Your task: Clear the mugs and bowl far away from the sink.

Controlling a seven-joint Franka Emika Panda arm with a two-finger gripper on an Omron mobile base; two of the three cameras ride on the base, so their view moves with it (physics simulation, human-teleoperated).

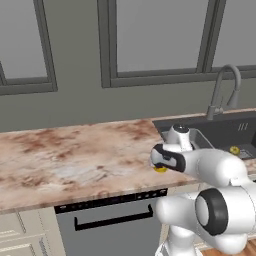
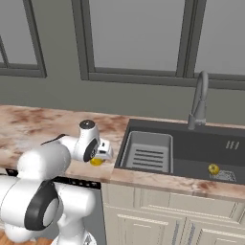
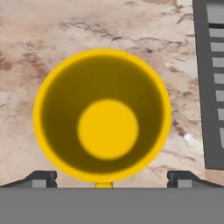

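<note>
Hand view showed the yellow mug (image 3: 103, 116) in the middle of the frame, standing on the bench (image 3: 87, 30). The claw (image 3: 107, 178) was open wide, one tip at each side of the mug. The sink (image 3: 210, 83) lay at the right edge.

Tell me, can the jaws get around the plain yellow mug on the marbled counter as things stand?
Probably yes. In the hand view the gripper looks straight down into the plain yellow mug, upright on the marbled counter, jaws open to either side of the rim, nothing between. The dark sink edge lies off to one side.
</note>
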